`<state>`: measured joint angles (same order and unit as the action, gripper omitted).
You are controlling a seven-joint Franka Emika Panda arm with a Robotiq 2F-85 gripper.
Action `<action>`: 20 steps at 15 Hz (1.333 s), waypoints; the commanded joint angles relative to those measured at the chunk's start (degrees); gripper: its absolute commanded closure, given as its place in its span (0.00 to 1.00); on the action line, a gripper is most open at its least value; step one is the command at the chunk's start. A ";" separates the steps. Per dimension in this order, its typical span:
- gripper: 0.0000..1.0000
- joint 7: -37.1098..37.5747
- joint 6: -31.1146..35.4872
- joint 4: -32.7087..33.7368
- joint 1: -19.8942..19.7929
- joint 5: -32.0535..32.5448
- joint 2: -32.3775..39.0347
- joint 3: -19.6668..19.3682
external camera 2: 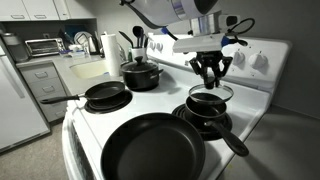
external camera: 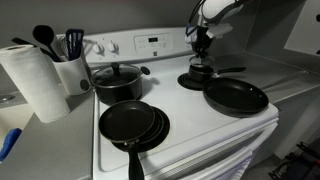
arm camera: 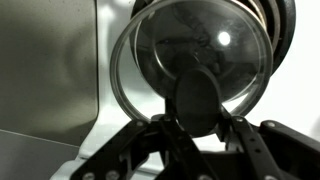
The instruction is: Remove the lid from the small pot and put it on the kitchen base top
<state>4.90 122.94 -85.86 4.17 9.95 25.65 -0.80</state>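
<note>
My gripper (external camera 2: pixel 210 72) is shut on the black knob (arm camera: pixel 195 100) of the small round glass lid (external camera 2: pixel 212 93). It holds the lid slightly above the small pot (external camera 2: pixel 204 106), a black saucepan on the back burner. In the wrist view the lid (arm camera: pixel 190 50) sits off-centre from the pot's rim (arm camera: pixel 283 22) at the top right. The gripper (external camera: pixel 203 50), the lid (external camera: pixel 202 67) and the pot (external camera: pixel 199 79) also show in an exterior view. The pale grey kitchen base top (external camera: pixel 292 84) lies beside the stove in both exterior views (external camera 2: pixel 288 145).
A bigger lidded black pot (external camera: pixel 118 80) stands on a back burner. Black frying pans (external camera: pixel 236 97) (external camera: pixel 132 123) cover the front burners. A paper towel roll (external camera: pixel 35 80) and a utensil holder (external camera: pixel 72 68) stand on the counter past the stove.
</note>
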 commanded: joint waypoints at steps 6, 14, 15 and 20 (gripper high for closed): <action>0.86 2.14 -4.59 9.74 -1.63 2.00 3.23 -3.83; 0.86 6.43 -8.04 19.62 -5.35 2.04 11.73 -8.17; 0.86 7.44 -8.51 20.95 -5.79 1.85 12.96 -8.56; 0.86 12.81 -12.32 26.87 -7.28 2.69 17.20 -10.89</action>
<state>15.92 113.93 -64.50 -1.66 12.65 39.84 -10.26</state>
